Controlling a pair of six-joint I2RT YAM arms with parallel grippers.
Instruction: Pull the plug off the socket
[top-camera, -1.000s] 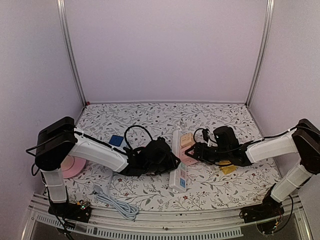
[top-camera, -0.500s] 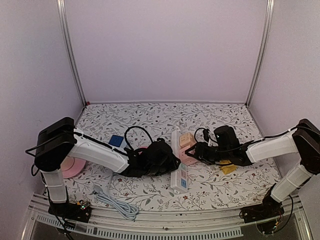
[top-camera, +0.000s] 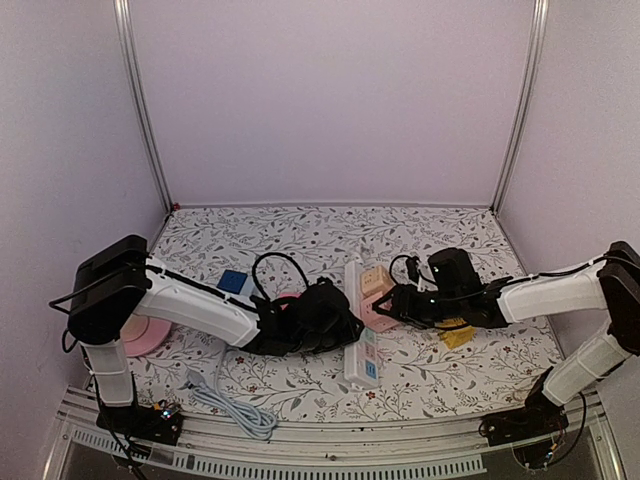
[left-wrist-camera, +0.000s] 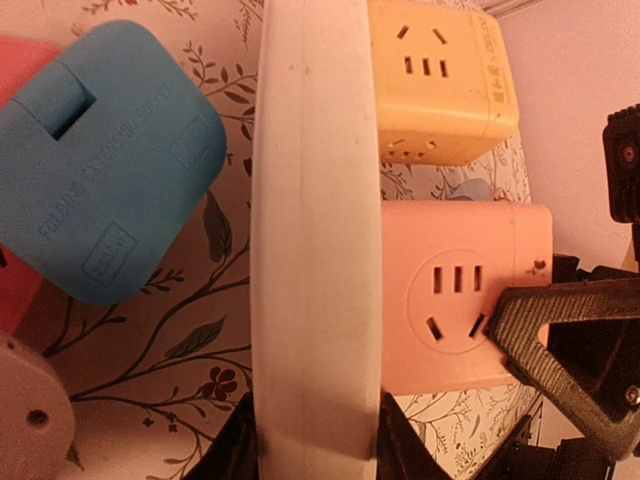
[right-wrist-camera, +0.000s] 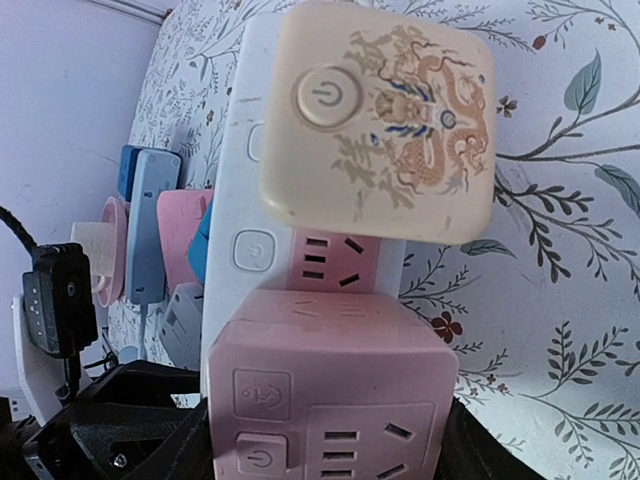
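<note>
Jaws of the left gripper (top-camera: 343, 326) clamp the white power strip (left-wrist-camera: 315, 220); those of the right gripper (top-camera: 384, 304) squeeze the pink plug (right-wrist-camera: 330, 400), seated in that strip just beside a cream adapter (right-wrist-camera: 375, 120), a blue adapter (left-wrist-camera: 100, 160) opposite

pink cube plug (right-wrist-camera: 330, 390), seated in white socket (left-wrist-camera: 315, 250)

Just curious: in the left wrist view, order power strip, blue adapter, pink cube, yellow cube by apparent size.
white power strip (nearest the camera)
blue adapter
pink cube adapter
yellow cube adapter, cropped by the frame
</note>
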